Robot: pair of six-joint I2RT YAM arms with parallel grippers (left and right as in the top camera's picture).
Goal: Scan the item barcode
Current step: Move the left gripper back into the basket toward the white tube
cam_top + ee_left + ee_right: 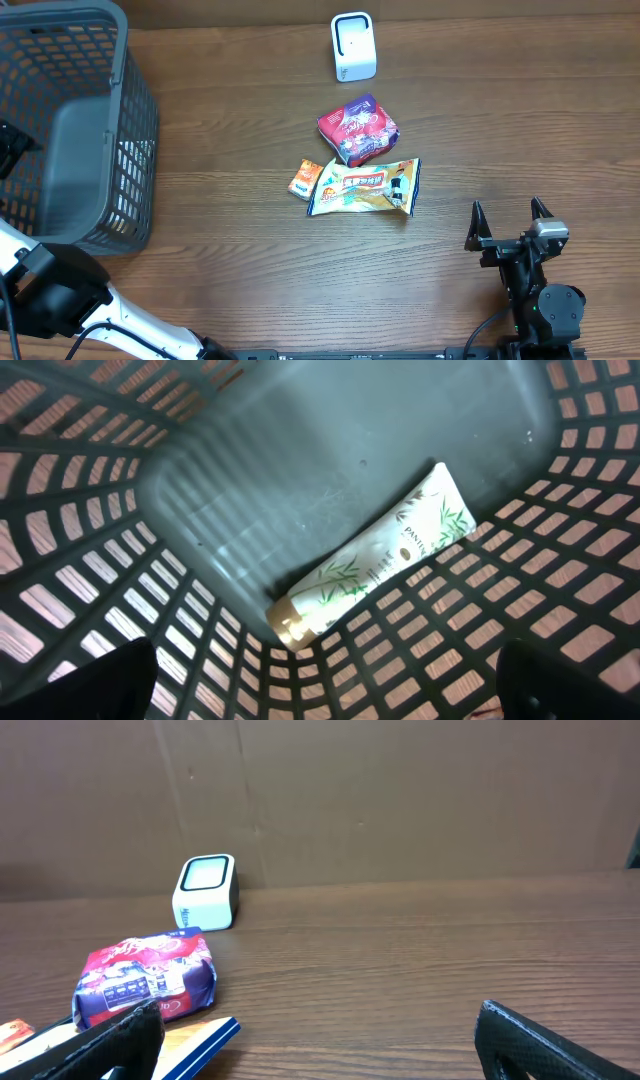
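Wood-grain counter (250, 270), backed by a plain brown wall, carries all items.

1. Grey mesh basket (130, 120) stands at the far left edge. The left tool (325, 675) hangs over its interior, fingers fully spread, holding nothing.
2. The right tool (507, 215) sits low at the near right, fingers equally wide apart and empty, facing the back wall. Use this one for the pick.
3. Candidate items lie in a cluster at mid-counter: a long snack packet (365, 187), touching a purple pouch (358, 128) behind it.
4. The white scanner (353, 46) stands upright at the far edge, just beyond the pouch, window facing the cluster.
5. A white tube (380, 560) lies flat in the basket, probably already processed.
6. A small orange sachet (305, 180) touches the snack packet's left end.

No barcode is visible on any item. Grip by an edge, lift clear of neighbours, then turn the printed face squarely toward the window.
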